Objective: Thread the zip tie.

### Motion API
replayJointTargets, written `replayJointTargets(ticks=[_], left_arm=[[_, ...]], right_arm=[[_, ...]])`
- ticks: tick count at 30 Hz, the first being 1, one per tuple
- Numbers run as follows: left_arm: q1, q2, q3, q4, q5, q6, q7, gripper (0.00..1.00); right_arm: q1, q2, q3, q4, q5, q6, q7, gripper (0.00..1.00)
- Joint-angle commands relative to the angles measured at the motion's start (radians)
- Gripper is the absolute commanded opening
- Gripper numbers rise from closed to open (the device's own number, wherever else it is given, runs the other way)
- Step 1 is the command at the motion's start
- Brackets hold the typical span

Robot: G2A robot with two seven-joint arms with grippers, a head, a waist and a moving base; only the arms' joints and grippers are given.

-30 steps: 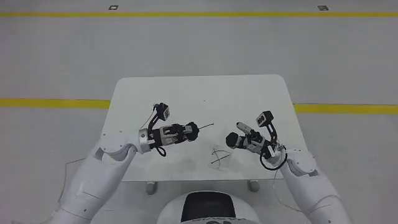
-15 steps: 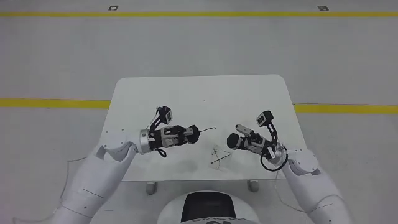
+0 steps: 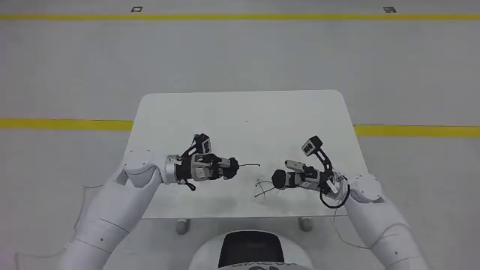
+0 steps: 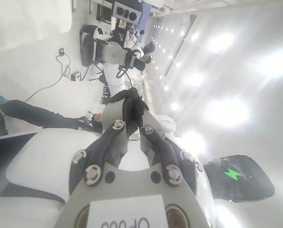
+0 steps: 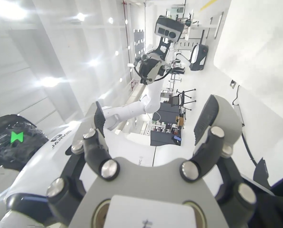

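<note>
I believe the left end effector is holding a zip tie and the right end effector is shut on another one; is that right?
Not quite: the right end effector is open and empty, as the right wrist view shows. The left end effector does hold a zip tie.

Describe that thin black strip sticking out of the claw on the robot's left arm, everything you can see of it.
The thin black zip tie is a slim, nearly straight strip, plastic by its look. One end is pinched in the shut left gripper; the rest juts out over the white table, its free tip pointing toward the open right gripper without touching it. Its head and teeth are too small to make out.
</note>
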Motion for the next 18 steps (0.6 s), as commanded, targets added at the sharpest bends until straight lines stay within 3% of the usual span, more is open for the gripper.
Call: replayJointTargets(ticks=[1, 3, 10, 18], left_arm=[[-0.002, 0.000, 0.008, -0.001, -0.003, -0.005, 0.009, 0.00], [-0.003, 0.000, 0.005, -0.009, -0.008, -0.029, 0.033, 0.00], [-0.003, 0.000, 0.005, -0.009, -0.008, -0.029, 0.033, 0.00], [-0.011, -0.004, 0.051, -0.001, -0.046, -0.019, 0.033, 0.00]], right_arm=[[0.000, 0.000, 0.001, -0.001, -0.002, 0.001, -0.003, 1.00], [0.000, 0.000, 0.001, -0.001, -0.002, 0.001, -0.003, 1.00], [-0.002, 0.000, -0.002, -0.007, -0.005, 0.006, -0.020, 1.00], [0.030, 0.000, -0.011, 0.048, 0.058, 0.035, 0.006, 1.00]])
